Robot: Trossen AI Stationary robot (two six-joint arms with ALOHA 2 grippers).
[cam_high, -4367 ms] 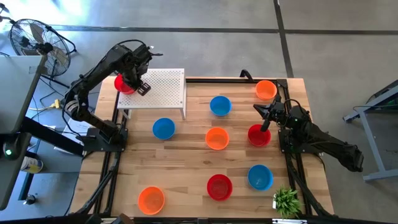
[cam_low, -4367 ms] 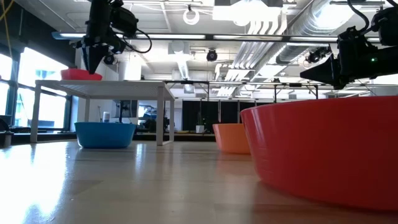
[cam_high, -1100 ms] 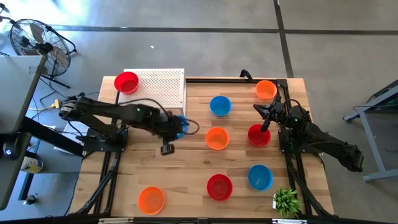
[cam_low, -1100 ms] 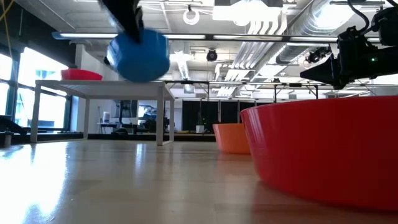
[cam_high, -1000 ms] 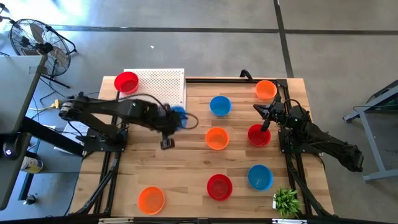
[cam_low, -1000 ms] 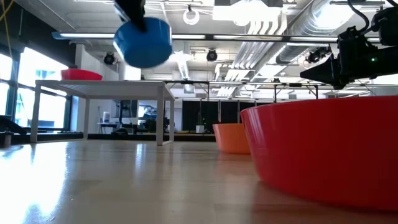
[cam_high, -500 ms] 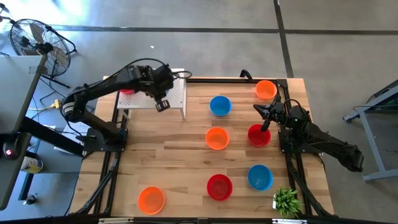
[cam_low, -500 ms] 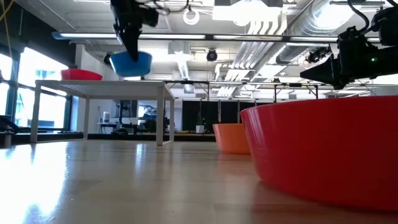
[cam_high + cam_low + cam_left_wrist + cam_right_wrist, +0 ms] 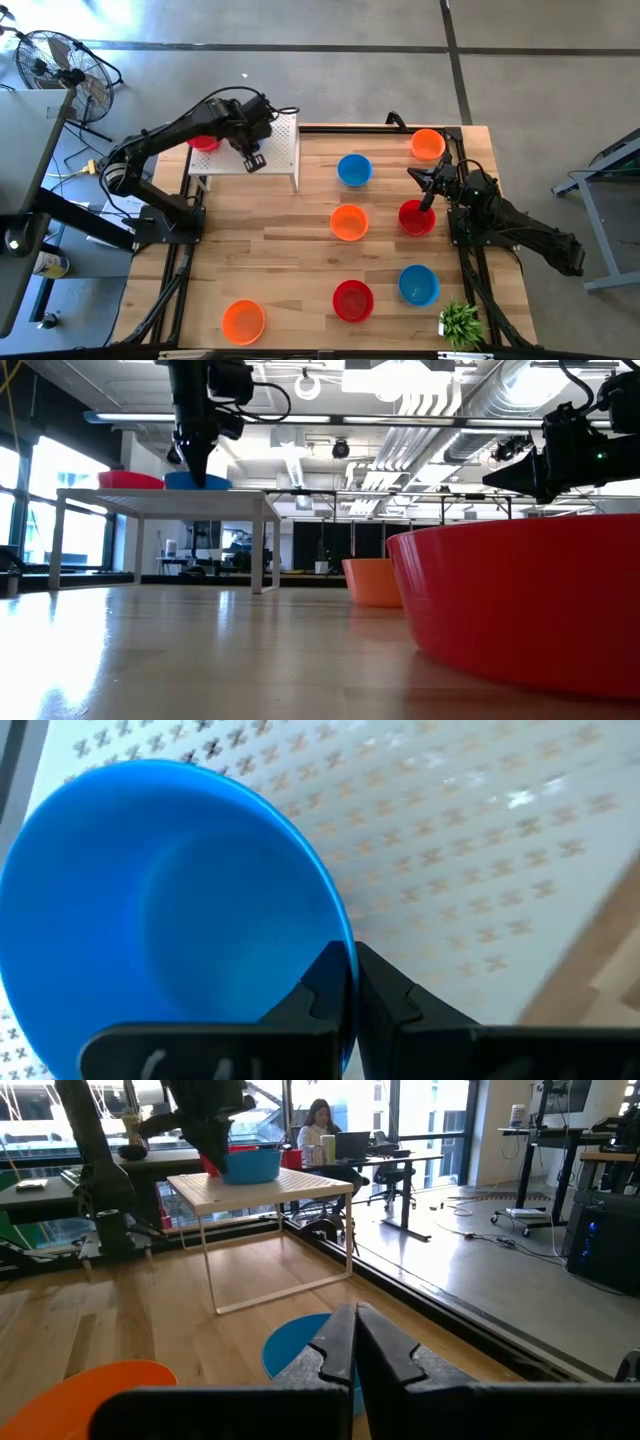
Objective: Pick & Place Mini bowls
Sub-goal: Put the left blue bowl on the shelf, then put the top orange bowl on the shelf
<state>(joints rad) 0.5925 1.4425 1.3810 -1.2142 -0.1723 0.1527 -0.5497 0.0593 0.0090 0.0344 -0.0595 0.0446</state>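
My left gripper [image 9: 195, 468] is over the white perforated stand [image 9: 275, 140] at the table's far left. It is shut on a blue mini bowl [image 9: 170, 910], which stands upright beside a red bowl [image 9: 130, 480] on the stand top. In the high view the arm hides the blue bowl. My right gripper [image 9: 352, 1342] is shut on nothing and hovers by a red bowl [image 9: 417, 217] near the table's right edge. Other bowls rest on the table: blue [image 9: 354, 170], orange [image 9: 349, 222], orange [image 9: 428, 144], blue [image 9: 418, 284], red [image 9: 352, 300], orange [image 9: 243, 320]. My left gripper pinches the blue bowl's rim [image 9: 350, 952], with one finger [image 9: 318, 992] inside the bowl and the other [image 9: 388, 992] outside. It comes from above, pointing down. The bowl sits upright with its base [image 9: 250, 1178] at the stand's top.
The stand is on thin legs [image 9: 208, 1270], with room beneath it. A small green plant [image 9: 461, 323] sits at the table's near right corner. A fan [image 9: 55, 60] stands off the table's far left. A person [image 9: 320, 1125] sits at a desk in the room beyond.
My left gripper carried the blue bowl from above the table's left middle toward the far left edge. It then lowered the bowl onto the stand top next to the red bowl, still shut on its rim. The tilted bowl came level.
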